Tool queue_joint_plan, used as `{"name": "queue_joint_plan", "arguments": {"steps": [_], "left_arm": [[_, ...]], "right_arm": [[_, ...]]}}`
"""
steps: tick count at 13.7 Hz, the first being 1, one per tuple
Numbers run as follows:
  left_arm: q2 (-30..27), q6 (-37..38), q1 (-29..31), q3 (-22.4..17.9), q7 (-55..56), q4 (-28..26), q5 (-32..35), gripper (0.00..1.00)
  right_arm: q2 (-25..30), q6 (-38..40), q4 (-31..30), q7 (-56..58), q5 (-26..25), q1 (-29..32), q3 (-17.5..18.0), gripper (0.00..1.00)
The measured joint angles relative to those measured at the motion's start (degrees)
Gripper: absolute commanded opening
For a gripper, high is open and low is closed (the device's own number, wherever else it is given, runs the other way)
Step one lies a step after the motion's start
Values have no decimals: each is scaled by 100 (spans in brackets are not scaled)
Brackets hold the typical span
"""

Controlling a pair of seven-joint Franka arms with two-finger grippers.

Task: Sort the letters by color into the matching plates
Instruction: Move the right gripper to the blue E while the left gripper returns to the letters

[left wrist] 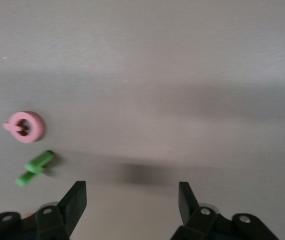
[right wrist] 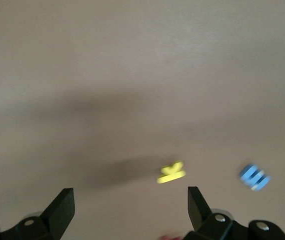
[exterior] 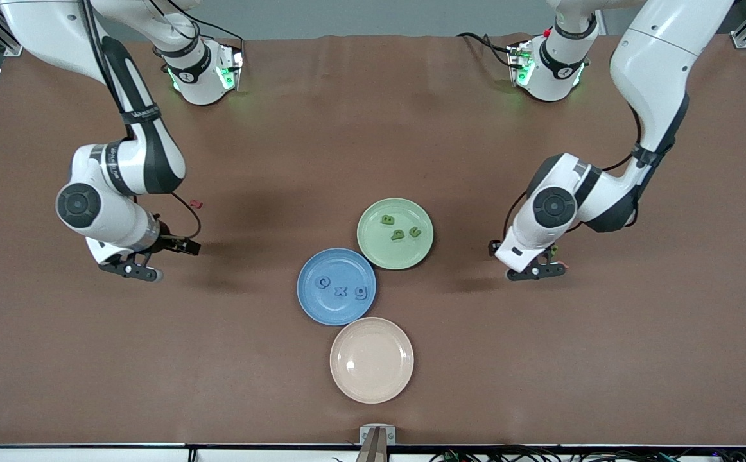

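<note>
The blue plate holds three blue letters. Touching it, farther from the front camera, the pale green plate holds three green letters. My left gripper is open over bare table toward the left arm's end, nothing between its fingers. A loose green letter lies on the table off to one side of it. My right gripper is open over bare table toward the right arm's end. A loose blue letter lies off to one side of it.
A cream plate sits nearest the front camera, touching the blue plate. A pink letter lies beside the loose green one. A yellow letter lies near the loose blue one. A red letter lies by the right arm.
</note>
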State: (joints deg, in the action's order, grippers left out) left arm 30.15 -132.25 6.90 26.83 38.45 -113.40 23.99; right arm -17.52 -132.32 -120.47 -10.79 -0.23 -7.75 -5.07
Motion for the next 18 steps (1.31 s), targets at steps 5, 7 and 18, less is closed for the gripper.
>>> {"name": "queue_joint_plan", "arguments": {"steps": [5, 7, 18], "left_arm": [[-121, 0, 656, 192, -844, -230, 33, 83], [-150, -1, 782, 201, -1114, -284, 34, 84], [-152, -438, 1016, 214, -1299, -611, 393, 85]], "right_arm": [[28, -952, -622, 3535, -10, 1365, -8, 100], [29, -1043, -696, 4214, -10, 1730, -5, 100], [-150, -1958, -1533, 4674, -28, 1764, 140, 87]]}}
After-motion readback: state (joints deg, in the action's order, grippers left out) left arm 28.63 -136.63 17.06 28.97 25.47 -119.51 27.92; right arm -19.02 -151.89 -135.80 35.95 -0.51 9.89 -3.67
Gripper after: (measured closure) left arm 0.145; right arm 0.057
